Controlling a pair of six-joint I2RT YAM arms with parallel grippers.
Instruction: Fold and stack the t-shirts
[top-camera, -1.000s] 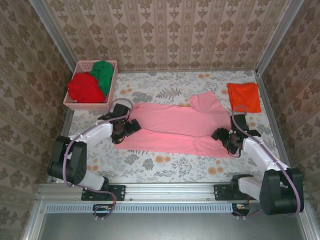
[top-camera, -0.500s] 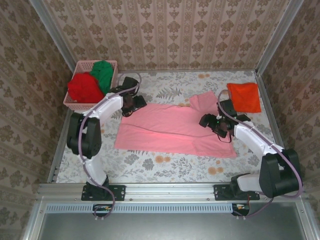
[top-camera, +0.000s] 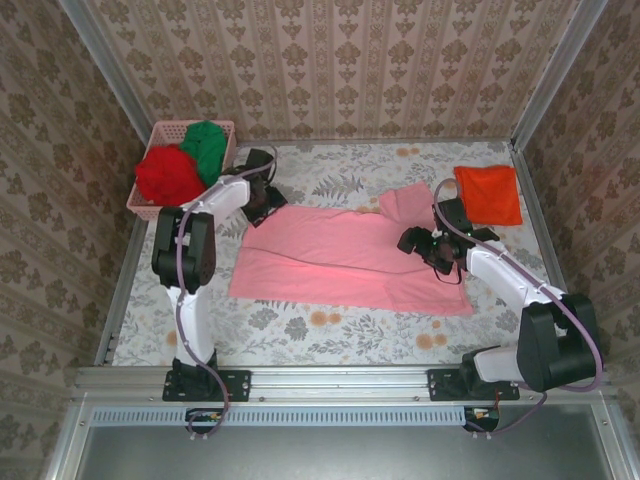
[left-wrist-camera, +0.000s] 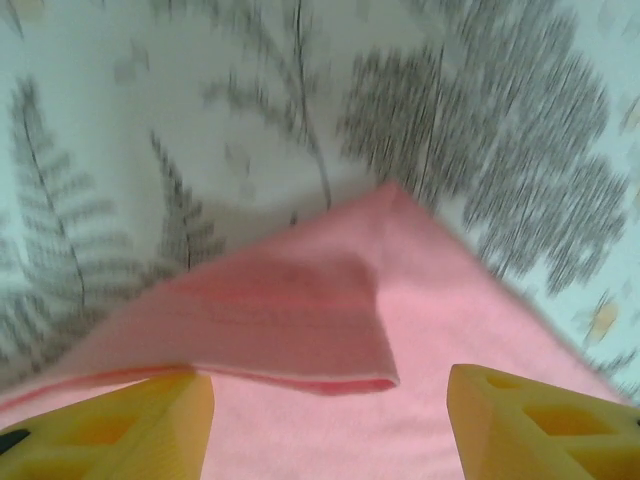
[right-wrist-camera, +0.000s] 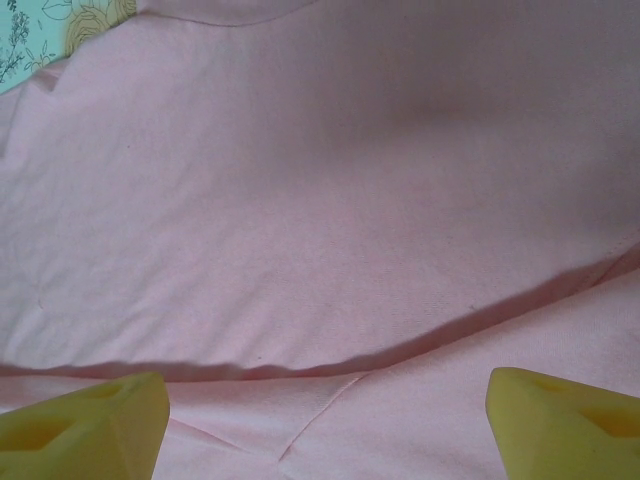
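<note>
now, the light pink t-shirt (top-camera: 340, 255) lies spread out in the middle of the floral table (top-camera: 330, 330), one layer folded over along its length. the left gripper (top-camera: 262, 200) is at the shirt's eleven o'clock corner, jaws partly open, and the turned-over corner shows between its yellow fingers (left-wrist-camera: 110, 430). the right gripper (top-camera: 418, 242) is over the cloth toward three o'clock, jaws parted too, gripping nothing. the orange t-shirt (top-camera: 488, 193) lies folded square at two o'clock. at ten o'clock, the red t-shirt (top-camera: 168, 175) and the green t-shirt (top-camera: 208, 148) are bunched in the pink basket (top-camera: 140, 205).
</note>
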